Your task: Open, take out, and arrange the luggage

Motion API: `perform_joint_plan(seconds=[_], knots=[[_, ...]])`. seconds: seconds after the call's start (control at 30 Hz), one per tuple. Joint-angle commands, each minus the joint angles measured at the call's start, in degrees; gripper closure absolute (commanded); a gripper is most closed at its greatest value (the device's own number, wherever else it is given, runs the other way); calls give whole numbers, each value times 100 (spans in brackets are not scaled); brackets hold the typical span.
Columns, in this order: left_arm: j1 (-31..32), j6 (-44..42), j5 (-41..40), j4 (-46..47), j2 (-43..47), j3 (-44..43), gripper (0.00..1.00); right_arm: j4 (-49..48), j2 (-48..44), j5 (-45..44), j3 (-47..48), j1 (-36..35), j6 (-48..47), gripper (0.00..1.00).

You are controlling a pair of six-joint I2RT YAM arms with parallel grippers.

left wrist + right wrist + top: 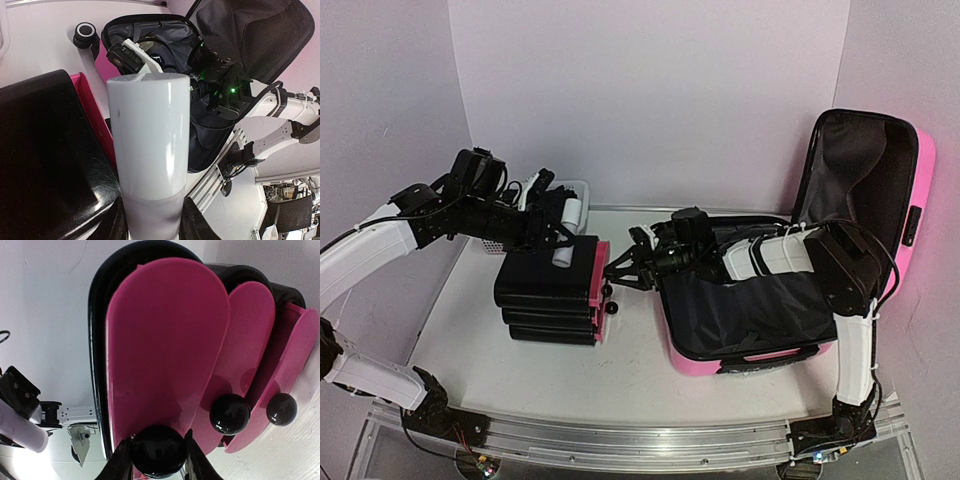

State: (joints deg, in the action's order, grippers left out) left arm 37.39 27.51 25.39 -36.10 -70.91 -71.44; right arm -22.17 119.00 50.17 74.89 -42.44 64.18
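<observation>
Pink suitcase [923,170] on right half of table [620,370]: base flat, lid upright, black lining exposed. Right gripper [617,270] just past suitcase left edge, fingers closed on black ball knob [157,447] of top box in stack of 3 boxes [545,290]. Left gripper [558,240] well left of suitcase, above stack, clamped on white cylinder [149,135].

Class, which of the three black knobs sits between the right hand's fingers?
The leftmost knob in the right wrist view, flanked by both fingers; the other two stand free.

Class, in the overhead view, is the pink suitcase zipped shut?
No, the luggage lies wide open, one half standing upright and its black inside showing.
</observation>
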Motion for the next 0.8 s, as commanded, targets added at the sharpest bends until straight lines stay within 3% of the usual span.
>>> perform_joint_plan(seconds=[0.0, 0.17, 0.53, 0.77], knots=[[2, 192, 155, 226, -131, -170, 82, -349, -206, 65, 43, -37, 11, 78], [243, 447, 37, 161, -466, -316, 82, -346, -505, -45, -268, -7, -62, 88], [904, 906, -973, -388, -1397, -1012, 78, -232, -1119, -86, -868, 192, -284, 90], [957, 1015, -1315, -845, -2028, -1573, 75, -57, -1284, -59, -993, 341, -413, 91]])
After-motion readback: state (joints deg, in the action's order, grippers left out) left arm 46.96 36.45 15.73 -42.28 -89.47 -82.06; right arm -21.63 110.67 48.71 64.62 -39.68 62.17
